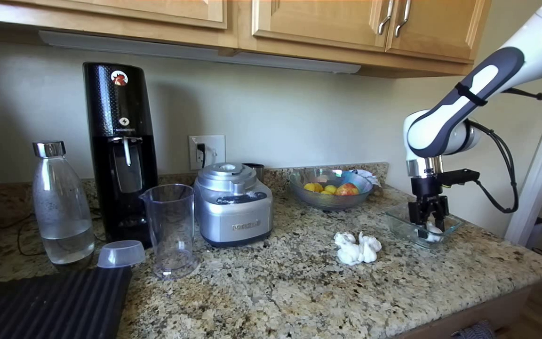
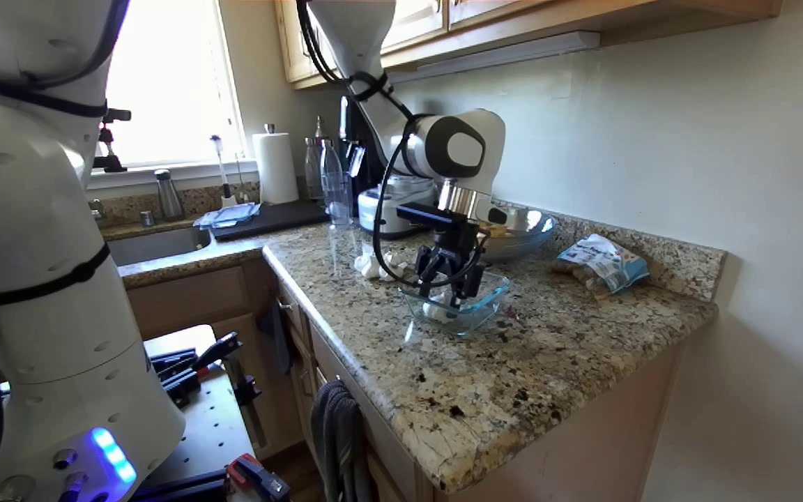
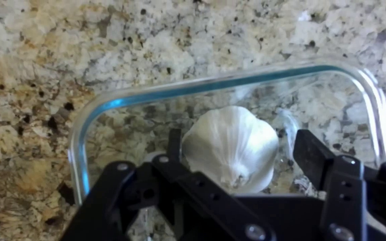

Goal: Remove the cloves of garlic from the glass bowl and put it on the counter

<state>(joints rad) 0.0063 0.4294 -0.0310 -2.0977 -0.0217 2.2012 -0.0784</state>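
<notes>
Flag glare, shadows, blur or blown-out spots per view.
In an exterior view, the window blows out white; in an exterior view, a soft shadow beside the black drinks machine; wrist view: bright glints on the glass bowl, the counter looks slightly soft, ridges on the garlic readable.

The granite counter (image 1: 275, 294), wooden cabinets (image 1: 322, 23), sink (image 2: 161, 247) and food processor (image 1: 233, 209) mark this as a kitchen

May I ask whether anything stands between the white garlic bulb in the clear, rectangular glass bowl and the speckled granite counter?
Yes: the wall of the glass bowl surrounds the garlic bulb, which likely needs lifting over to the counter.
</notes>
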